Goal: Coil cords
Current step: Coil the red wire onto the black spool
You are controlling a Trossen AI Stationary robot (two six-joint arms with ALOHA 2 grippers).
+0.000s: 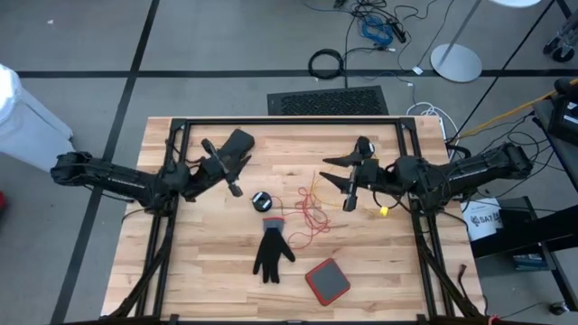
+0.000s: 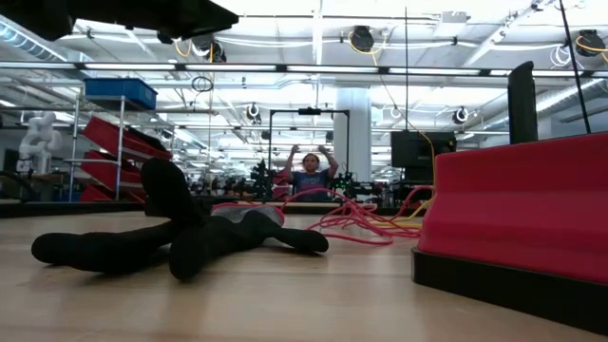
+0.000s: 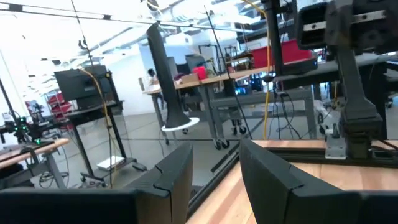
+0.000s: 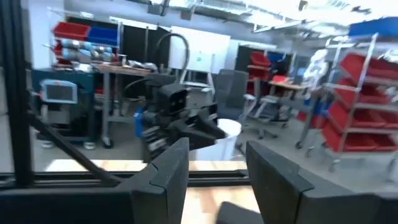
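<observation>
A: Where are the cords [image 1: 310, 206] lying right now?

B: They are lying loose and tangled on the wooden bench [image 1: 208, 262], near the middle, thin yellow and red strands spreading between the two arms. A small black round puck [image 1: 261, 200] is sitting just to their left, joined to one strand. In the low view the strands [image 2: 366, 223] are showing as pink-red loops behind the glove.

A: Left pincer?

B: The left pincer [image 1: 228, 170] is hovering over the bench's left half, toward the back, above and to the left of the puck. Its fingers [image 3: 267, 180] are standing apart with a clear gap, gripping nothing. Not touching the cords.

A: Right pincer?

B: The right pincer [image 1: 344, 174] is hanging over the right half, just beside the right edge of the tangle. Its fingers [image 4: 165, 171] are also standing apart, empty. Its tip is not touching a strand.

A: Anything else on the bench?

B: A black glove [image 1: 272, 250] is lying flat in front of the puck, fingers pointing to the front edge. A grey-topped square block [image 1: 327, 280] with red sides and a dark base is sitting to the glove's right, near the front. A small yellow piece [image 1: 383, 211] is lying near the right arm.

A: Beyond the bench?

B: A person [image 2: 311, 174] is standing far back in the room, arms raised.
</observation>
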